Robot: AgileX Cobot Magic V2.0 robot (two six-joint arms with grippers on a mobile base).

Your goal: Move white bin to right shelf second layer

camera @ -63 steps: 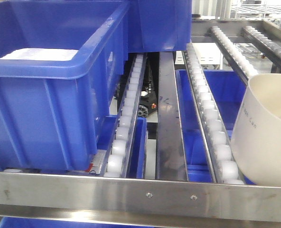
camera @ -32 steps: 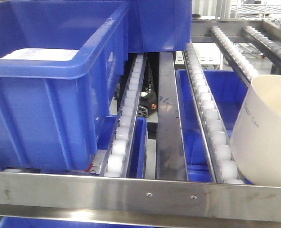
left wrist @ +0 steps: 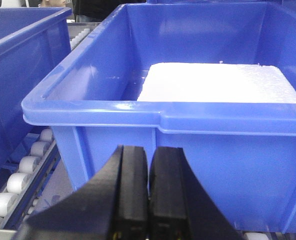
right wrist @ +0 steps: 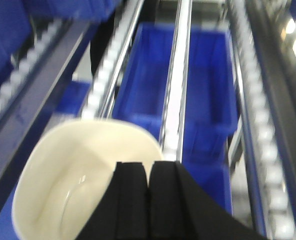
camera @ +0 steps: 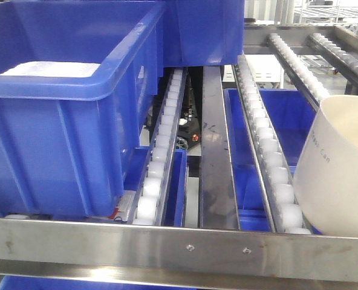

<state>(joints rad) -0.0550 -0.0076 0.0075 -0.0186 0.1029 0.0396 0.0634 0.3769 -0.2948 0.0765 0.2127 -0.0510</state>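
The white bin (camera: 336, 175) is at the right edge of the front view, tilted, its base low over the roller rail (camera: 265, 148) and the steel front bar (camera: 179, 246) of the rack level. I cannot tell whether it touches the rollers. In the right wrist view my right gripper (right wrist: 149, 167) has its fingers pressed together at the bin's near rim (right wrist: 73, 170), gripping the wall. My left gripper (left wrist: 148, 150) is shut and empty, just in front of a blue crate (left wrist: 188, 130).
A large blue crate (camera: 58, 133) holding a white foam slab (camera: 49, 68) fills the left of the rack level. A second blue crate (camera: 203, 30) stands behind it. More blue crates (right wrist: 188, 75) lie on the level below. Further roller rails (camera: 300, 66) run at right.
The white bin has shifted slightly. The crates and the left gripper have not moved.
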